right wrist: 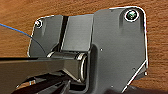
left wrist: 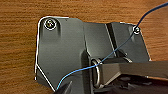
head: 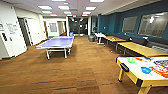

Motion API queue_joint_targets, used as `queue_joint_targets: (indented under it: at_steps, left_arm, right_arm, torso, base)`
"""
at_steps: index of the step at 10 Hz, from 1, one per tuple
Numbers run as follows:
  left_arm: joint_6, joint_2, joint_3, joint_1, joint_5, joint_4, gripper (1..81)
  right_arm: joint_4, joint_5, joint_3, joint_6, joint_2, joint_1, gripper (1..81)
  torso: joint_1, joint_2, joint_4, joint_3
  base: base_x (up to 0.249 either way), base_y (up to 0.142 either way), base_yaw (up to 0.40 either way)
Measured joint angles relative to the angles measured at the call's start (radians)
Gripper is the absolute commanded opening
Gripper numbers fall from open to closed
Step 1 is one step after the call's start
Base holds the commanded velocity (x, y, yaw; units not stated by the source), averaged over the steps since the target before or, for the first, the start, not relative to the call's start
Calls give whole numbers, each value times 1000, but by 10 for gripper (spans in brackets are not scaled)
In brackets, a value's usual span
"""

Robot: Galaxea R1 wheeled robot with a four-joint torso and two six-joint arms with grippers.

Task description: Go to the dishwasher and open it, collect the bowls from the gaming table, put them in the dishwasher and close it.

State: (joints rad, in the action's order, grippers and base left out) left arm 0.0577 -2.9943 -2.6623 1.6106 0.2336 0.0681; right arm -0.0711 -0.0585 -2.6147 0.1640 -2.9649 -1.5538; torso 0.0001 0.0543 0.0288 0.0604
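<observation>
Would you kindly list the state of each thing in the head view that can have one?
gaming table: upright on yellow legs, bearing bowls and game boards.
green bowl: resting on the gaming table, far end.
blue bowl: resting on the gaming table, nearer.
table-tennis table: unfolded, standing on the carpet.
ceiling lights: on.

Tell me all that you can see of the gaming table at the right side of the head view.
The gaming table stands at the lower right of the head view, cut off by the picture's edge. It has a white top, yellow sides and yellow legs that splay outward, with a dark fitting on its near end. It stands on the brown carpet floor. On the top lie a green bowl, a blue bowl and colourful game boards. Farther along the same wall stand long yellow-topped tables.
</observation>
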Motion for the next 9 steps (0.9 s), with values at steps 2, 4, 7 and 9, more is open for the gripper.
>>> queue_joint_targets:
  at_steps: [2, 4, 7, 9]
  left_arm:
    - [0, 0, 0, 0, 0, 2, 811]
    - [0, -3, 1, 14, -1, 2, 811]
    - [0, 2, -1, -5, 3, 2, 811]
    - [0, 0, 0, -1, 2, 2, 811]
  right_arm:
    - [0, 0, 0, 0, -1, 0, 811]
    - [0, -1, -1, 0, -1, 8, 811]
    - [0, 2, -4, 0, -7, -3, 811]
    - [0, -1, -4, 0, -6, 0, 811]
  torso:
    - [0, 0, 0, 0]
    - [0, 0, 0, 0]
    - [0, 0, 0, 0]
    - [0, 0, 0, 0]
  base:
    - [0, 0, -400]
    - [0, 0, -400]
    - [0, 0, -400]
    - [0, -150, -200]
